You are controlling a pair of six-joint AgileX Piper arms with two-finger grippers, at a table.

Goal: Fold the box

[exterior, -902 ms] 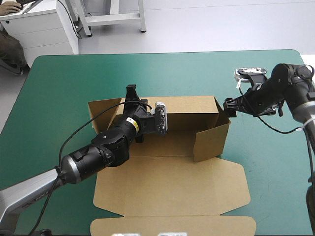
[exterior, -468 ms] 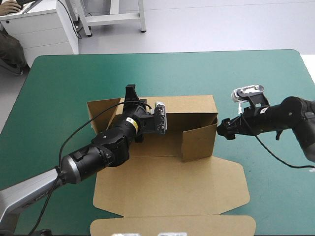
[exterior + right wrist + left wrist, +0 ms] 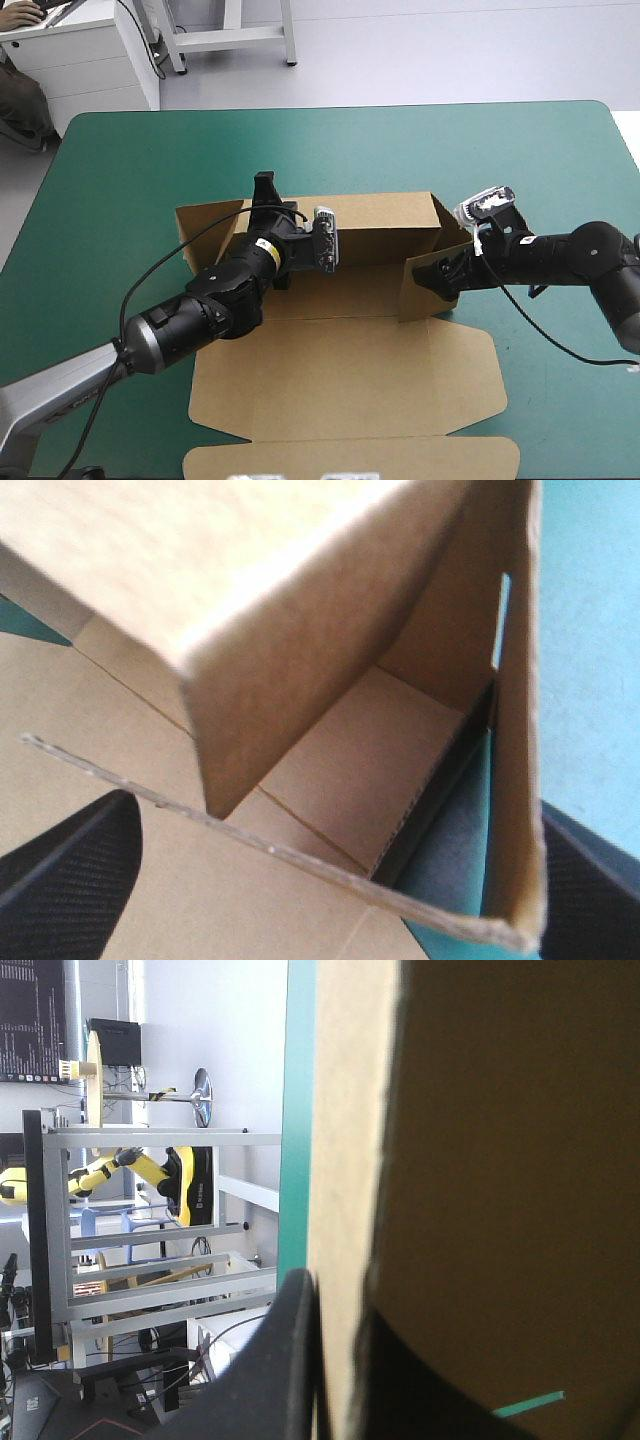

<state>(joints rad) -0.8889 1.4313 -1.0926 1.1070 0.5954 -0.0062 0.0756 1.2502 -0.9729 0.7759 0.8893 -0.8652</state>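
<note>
The right gripper [image 3: 430,276], fingers wide, has swung in around the right end flap [image 3: 422,302] of the box [image 3: 345,380], which lies mid-table [image 3: 120,170] — tucking seems begun — while the left gripper [image 3: 265,182] pinches its far wall [image 3: 385,215].

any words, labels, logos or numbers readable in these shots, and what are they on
No text can be read.
The box: plain brown board, no print in any view.
The yellow sticker on the left arm: too small to read.
</note>
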